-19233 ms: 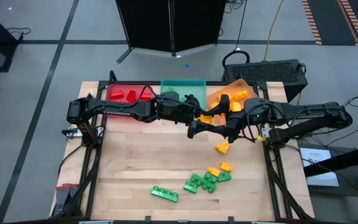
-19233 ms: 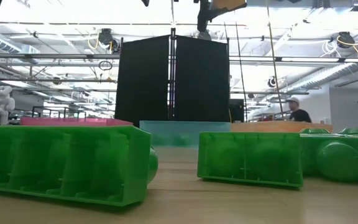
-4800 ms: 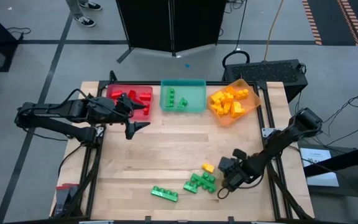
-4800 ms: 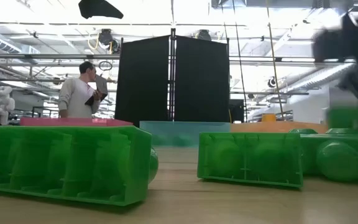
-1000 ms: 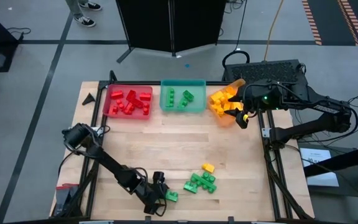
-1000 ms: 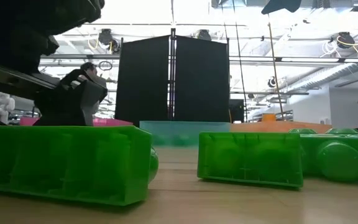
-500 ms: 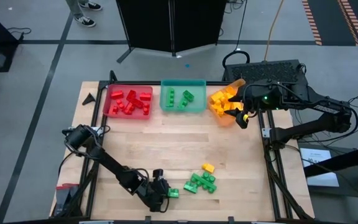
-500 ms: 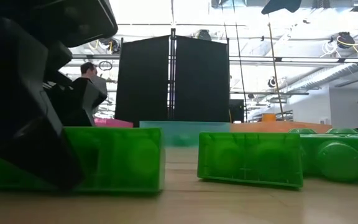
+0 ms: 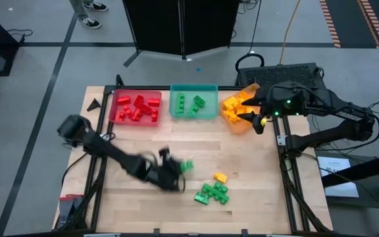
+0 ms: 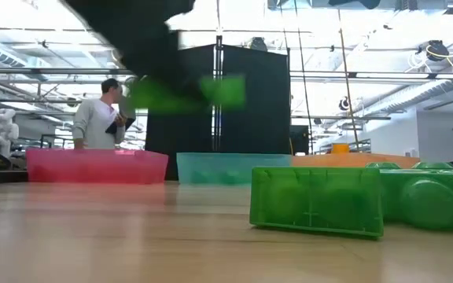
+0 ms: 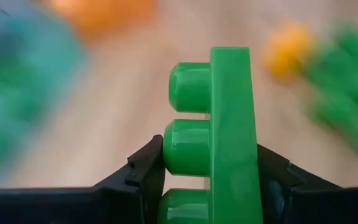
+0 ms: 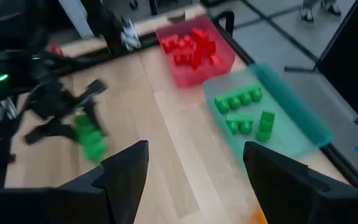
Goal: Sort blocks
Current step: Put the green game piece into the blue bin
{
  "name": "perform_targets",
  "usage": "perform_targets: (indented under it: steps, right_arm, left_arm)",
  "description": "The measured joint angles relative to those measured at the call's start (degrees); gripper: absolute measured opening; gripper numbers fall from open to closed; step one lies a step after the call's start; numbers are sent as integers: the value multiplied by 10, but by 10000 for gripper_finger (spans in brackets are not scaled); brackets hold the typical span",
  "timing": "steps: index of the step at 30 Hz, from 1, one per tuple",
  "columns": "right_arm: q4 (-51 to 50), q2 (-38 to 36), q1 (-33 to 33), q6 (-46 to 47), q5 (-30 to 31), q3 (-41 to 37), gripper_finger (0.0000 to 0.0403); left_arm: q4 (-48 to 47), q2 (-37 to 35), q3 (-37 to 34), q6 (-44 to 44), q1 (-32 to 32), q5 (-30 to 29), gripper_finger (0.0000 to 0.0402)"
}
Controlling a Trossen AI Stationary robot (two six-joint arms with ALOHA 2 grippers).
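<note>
- I am seeing the left gripper (image 9: pixel 176 170) over the middle of the table (image 9: pixel 143 138), closed on a green brick (image 9: pixel 186 165) and holding it off the wood; its arm is blurred in the high view.
- In the left wrist view the green brick (image 11: pixel 219 137) is sitting upright between the two dark fingers (image 11: pixel 145 171), studs facing sideways, pinched on both faces.
- In the low view the brick (image 10: pixel 187 93) is showing as a green smear well above the tabletop.
- The right gripper (image 9: pixel 258 118) is hanging beside the orange tray (image 9: pixel 232 122), at that tray's table edge, its fingers (image 12: pixel 126 171) spread apart and holding nothing.
- A clump of green bricks (image 9: pixel 211 193) is lying near the front of the table, with one yellow brick (image 9: pixel 220 177) just beside it.
- The red tray (image 9: pixel 135 108) is holding red bricks, the teal tray (image 9: pixel 193 102) green ones, and the orange tray yellow ones.
- A person (image 10: pixel 99 116) is standing in the room behind the table.
</note>
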Motion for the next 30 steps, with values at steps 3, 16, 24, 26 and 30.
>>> perform_targets:
  steps: [3,16,24,26,30]
  right_arm:
    - [11,-18,0,0,0,0,258]
    - [19,-80,0,0,15,0,258]
    - [16,-94,0,0,16,0,258]
    - [16,-95,0,-3,16,0,258]
    - [16,-98,0,-6,17,0,258]
  left_arm:
    - [16,-52,2,81,72,-25,170]
    - [187,-79,2,198,442,171,170]
    - [203,5,2,133,513,269,170]
    - [206,19,2,114,514,246,170]
    - [208,36,2,86,513,200,170]
